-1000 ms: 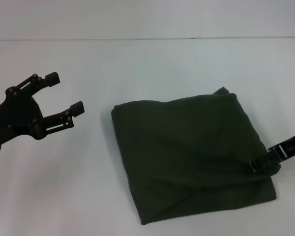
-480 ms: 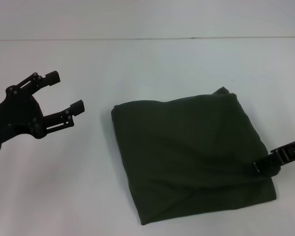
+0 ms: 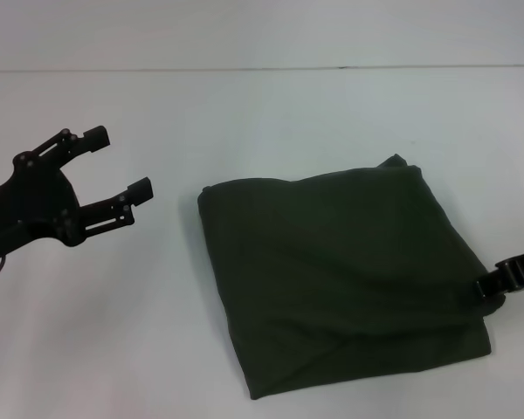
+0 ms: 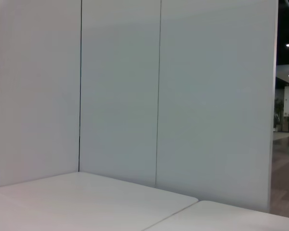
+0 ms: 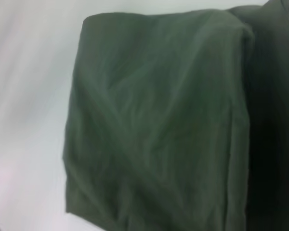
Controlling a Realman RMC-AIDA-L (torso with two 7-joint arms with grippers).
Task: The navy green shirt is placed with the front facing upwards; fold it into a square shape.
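Left claw [image 3: 118,161] sits over the bench [image 3: 271,113] on our left, fingers spread wide, nothing in them, well apart from the shirt [image 3: 341,279]. Shirt lies folded into a rough square on the bench, right of centre, plain olive side up, a few creases. Right claw [image 3: 506,278] is at the shirt's right edge, touching it; we can't tell if it's open or clamped.
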